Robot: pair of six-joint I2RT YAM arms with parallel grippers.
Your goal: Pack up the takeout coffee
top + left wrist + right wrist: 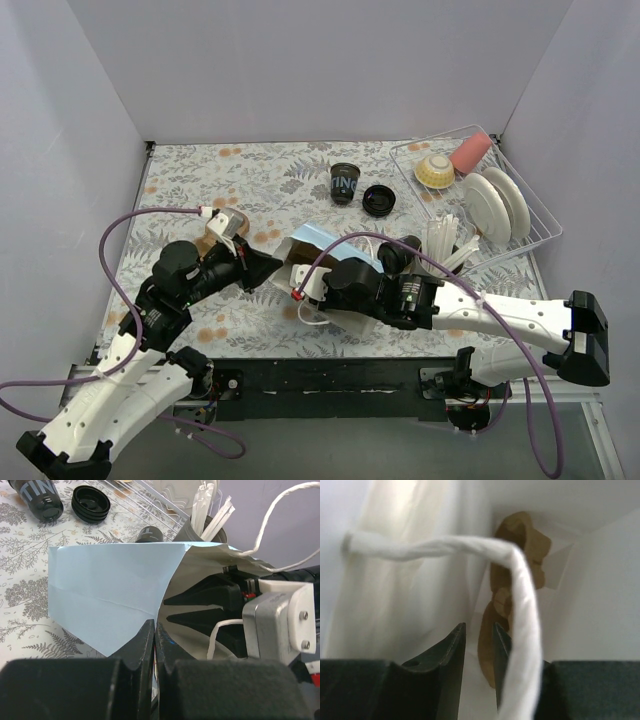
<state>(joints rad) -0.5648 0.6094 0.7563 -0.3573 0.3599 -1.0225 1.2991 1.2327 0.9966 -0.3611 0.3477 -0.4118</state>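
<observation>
Left wrist view: left gripper, jaws pinched tight on the rim of the blue paper bag. Right gripper is inside the bag, jaws slightly apart, holding nothing. Coffee cup sits on the tabletop behind the bag, loose lid just beside it.

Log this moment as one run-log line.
left tool: shut on light blue paper bag rim | right tool: open, inside bag | black paper cup: on table, unpacked | round black lid: beside cup
</observation>
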